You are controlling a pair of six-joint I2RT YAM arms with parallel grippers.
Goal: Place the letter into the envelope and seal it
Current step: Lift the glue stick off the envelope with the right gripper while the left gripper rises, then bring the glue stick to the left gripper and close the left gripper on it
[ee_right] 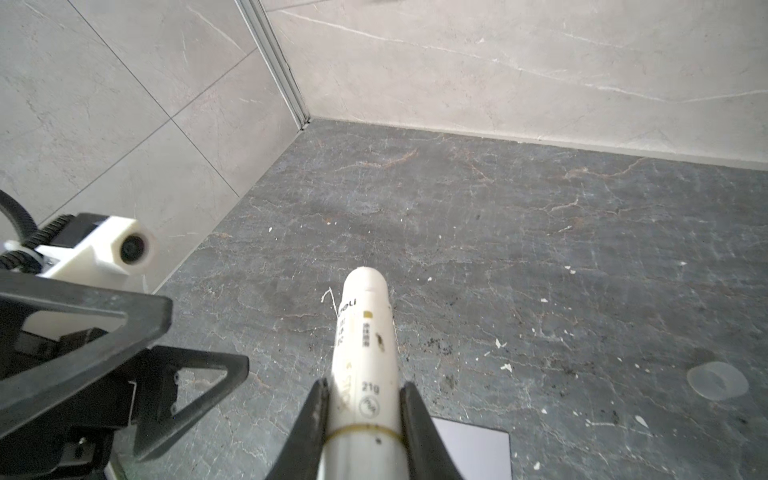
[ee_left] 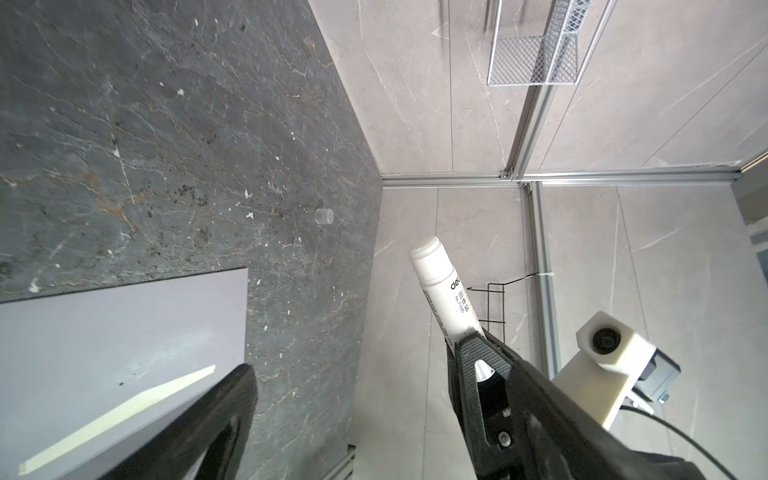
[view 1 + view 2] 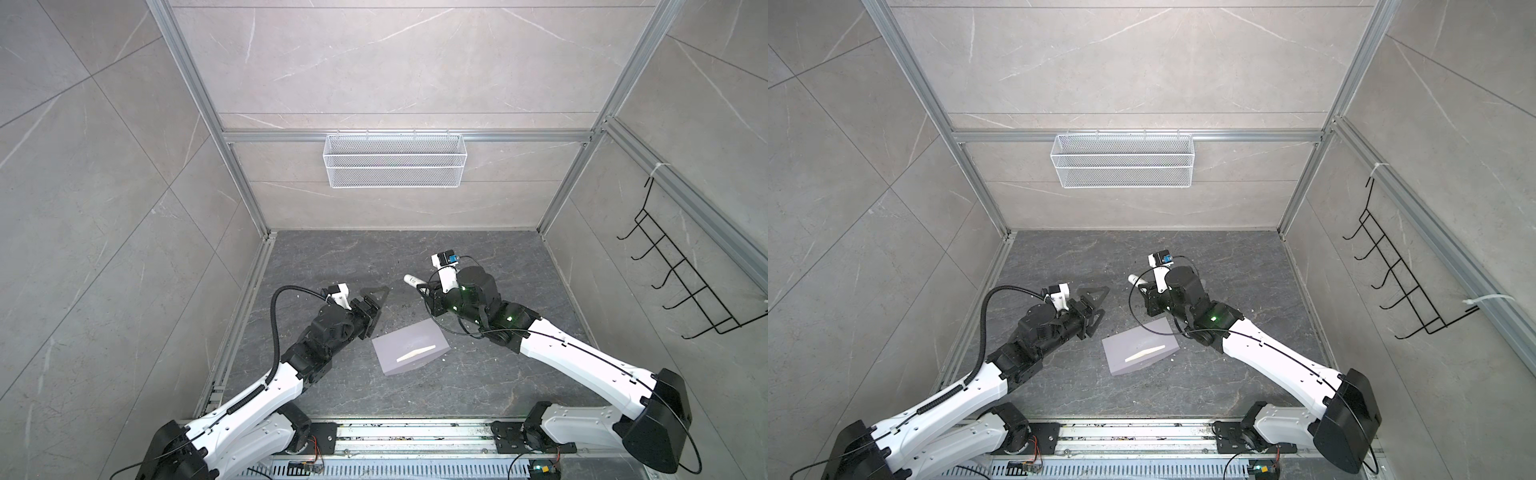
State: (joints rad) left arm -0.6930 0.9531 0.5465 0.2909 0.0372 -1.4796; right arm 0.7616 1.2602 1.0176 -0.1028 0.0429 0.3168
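Right pincer (image 1: 365, 384) grips glue stick (image 1: 363, 332); envelope (image 3: 399, 343) seemingly lies long-axis crosswise.

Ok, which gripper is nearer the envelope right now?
Left. The left gripper, open, is right at the left-hand edge of the envelope in both top views. The right gripper, shut on the glue stick, is past its far corner, farther off.

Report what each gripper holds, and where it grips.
The right gripper is shut on the white glue stick, clamped around its rear body, front end sticking out. The left gripper is open and holds nothing.
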